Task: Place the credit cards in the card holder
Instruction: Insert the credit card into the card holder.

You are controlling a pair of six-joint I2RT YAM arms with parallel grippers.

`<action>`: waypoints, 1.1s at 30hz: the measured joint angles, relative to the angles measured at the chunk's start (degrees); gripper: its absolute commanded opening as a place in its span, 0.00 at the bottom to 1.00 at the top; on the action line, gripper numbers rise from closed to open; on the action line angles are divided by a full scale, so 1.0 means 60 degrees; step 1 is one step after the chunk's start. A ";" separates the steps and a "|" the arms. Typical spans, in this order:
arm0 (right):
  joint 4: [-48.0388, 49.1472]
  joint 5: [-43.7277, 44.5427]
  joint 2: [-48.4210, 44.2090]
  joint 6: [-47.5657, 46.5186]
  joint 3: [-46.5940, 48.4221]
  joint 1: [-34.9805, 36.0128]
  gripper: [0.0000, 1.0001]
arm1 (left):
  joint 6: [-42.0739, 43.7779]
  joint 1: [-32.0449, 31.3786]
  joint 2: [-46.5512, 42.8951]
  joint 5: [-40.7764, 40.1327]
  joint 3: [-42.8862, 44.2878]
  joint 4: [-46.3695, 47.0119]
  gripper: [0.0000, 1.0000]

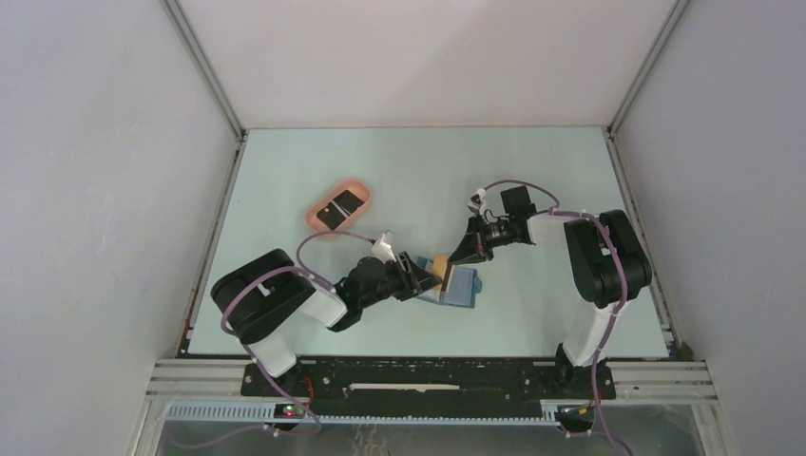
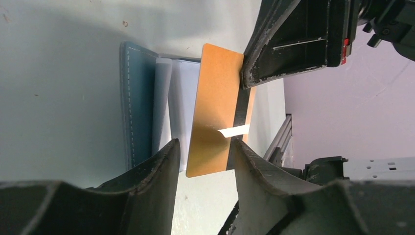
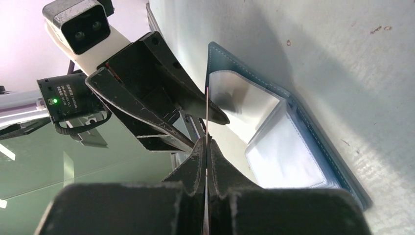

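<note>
White-walled enclosure, pale green surface. Card holder lies open on the surface in front of the arms, clear inner pockets up.

Right gripper: fingers pressed together on one edge of the orange card, which shows only edge-on in the right wrist view. The card is off the surface, over the card holder's pockets, its dark stripe along one long side.

Left gripper: jaws apart, flanking the card's near end; contact cannot be told.

The right gripper's body blocks the upper right of the left wrist view. The pink tray sits well apart to the far left, with black cards in it.
</note>
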 measured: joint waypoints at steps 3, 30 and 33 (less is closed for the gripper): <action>0.0036 -0.0047 0.0142 0.0007 0.0080 0.0051 0.00 | -0.0229 0.0087 0.0266 0.0182 -0.0127 0.0554 0.42; -0.0270 -0.0160 0.0747 -0.0204 0.0557 0.0226 0.00 | -0.1464 0.0663 0.1847 0.1209 -0.0612 0.3512 0.12; -0.0393 -0.0153 0.0783 -0.0375 0.0623 0.0226 0.00 | -0.1548 0.0703 0.1851 0.1271 -0.0656 0.3621 0.01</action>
